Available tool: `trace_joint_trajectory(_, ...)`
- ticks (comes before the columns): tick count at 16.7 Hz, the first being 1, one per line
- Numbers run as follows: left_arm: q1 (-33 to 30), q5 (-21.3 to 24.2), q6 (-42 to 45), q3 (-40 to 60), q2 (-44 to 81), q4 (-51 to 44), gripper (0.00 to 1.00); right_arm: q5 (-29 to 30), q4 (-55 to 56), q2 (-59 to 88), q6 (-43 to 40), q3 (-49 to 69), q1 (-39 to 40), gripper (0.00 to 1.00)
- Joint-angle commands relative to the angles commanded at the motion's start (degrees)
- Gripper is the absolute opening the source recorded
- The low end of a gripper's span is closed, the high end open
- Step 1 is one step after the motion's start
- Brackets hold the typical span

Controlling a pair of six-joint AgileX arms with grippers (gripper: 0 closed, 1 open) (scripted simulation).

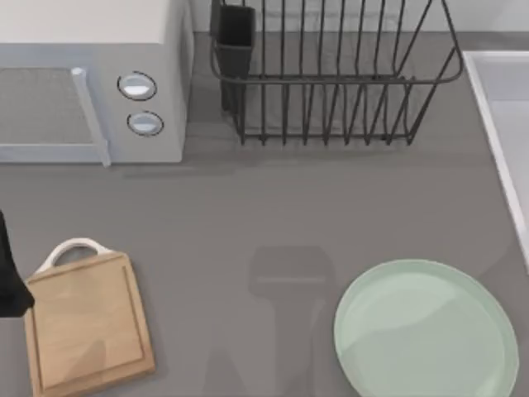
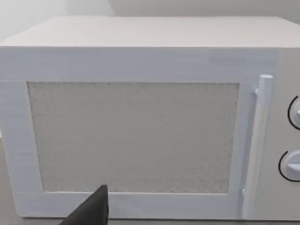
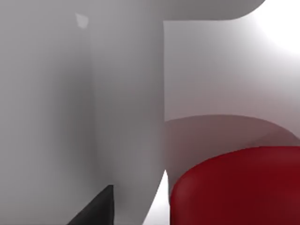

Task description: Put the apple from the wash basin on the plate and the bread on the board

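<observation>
Apple: the red apple shows big and close in the right wrist view, down inside the white wash basin, next to its smooth walls.
How the apple will handle: I think it is light, hard and shiny, so it may slip. A hold across its round middle looks best.
Wash basin from above: its pale rim runs along the right edge of the tabletop.
Plate: the big mint-green plate lies bare, near the basin, at the front right.
Board: the wooden board lies at the front left with nothing on it, its white loop handle toward the back.
Right pincer: a dark finger tip shows close beside the apple. I cannot tell how far open the pincer is, or if it touches the apple.
Left pincer: a dark finger tip points at the microwave. I cannot tell if it is open. A dark bit of the left arm sits at the left edge by the board.
Other things: a black wire dish rack stands at the back.
Step now: I think the apple comes first, and it is not yet lifted out.
</observation>
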Motion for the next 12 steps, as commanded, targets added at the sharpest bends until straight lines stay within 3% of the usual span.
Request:
trace_joint_trajectory(11, 0.0, 0.0, 0.0, 0.0, 0.0, 0.0, 1.0, 0.0, 0.0, 0.0, 0.0, 0.0, 0.0, 0.02)
trace_joint_trajectory(12, 0.0, 0.0, 0.0, 0.0, 0.0, 0.0, 1.0, 0.0, 0.0, 0.0, 0.0, 0.0, 0.0, 0.0)
